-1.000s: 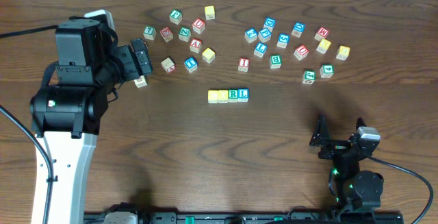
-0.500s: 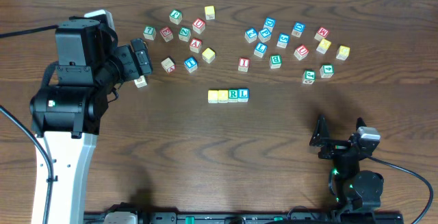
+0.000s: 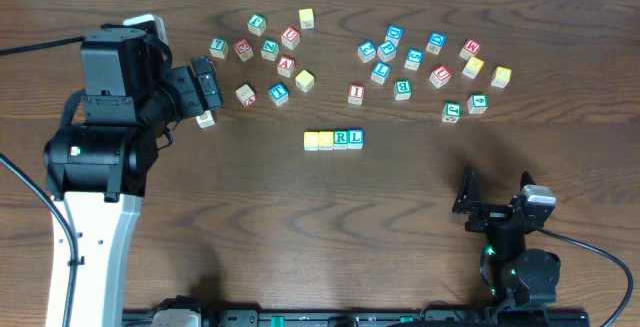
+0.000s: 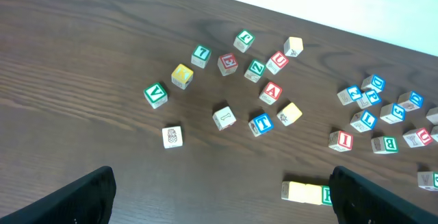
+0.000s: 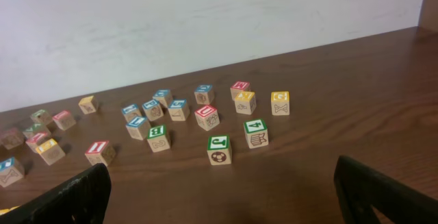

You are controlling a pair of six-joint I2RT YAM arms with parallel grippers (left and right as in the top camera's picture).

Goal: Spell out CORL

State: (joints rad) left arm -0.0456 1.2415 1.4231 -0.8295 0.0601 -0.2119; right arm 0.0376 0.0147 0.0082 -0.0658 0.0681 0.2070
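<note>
Dark brown wood-grain table [image 3: 400, 227], matte and streaked, runs back to a plain white wall [image 5: 205, 18]. Both tools are released. The left gripper [image 3: 207, 85] hangs with its blunt black fingers [image 4: 82, 196] spread to the edges of its own view and nothing between them. The right gripper [image 3: 495, 202] stands equally wide and empty, low near the table's front edge. The row of four cubes [image 3: 333, 140] lies flat on the wood between the two tools, off to the left gripper's right and ahead-left of the right gripper, apart from both. Its small square blocks touch side to side: two with yellow tops, then a green R and a blue L. In the left wrist view only its yellow end and part of the green R show, beside the right-hand finger. Loose cubes [image 3: 285, 65] of pale wood with red, green, blue and yellow faces lie scattered in two clusters, one near the left gripper, one well ahead of the right. One pale cube [image 3: 205, 119] sits just beside the left gripper.
</note>
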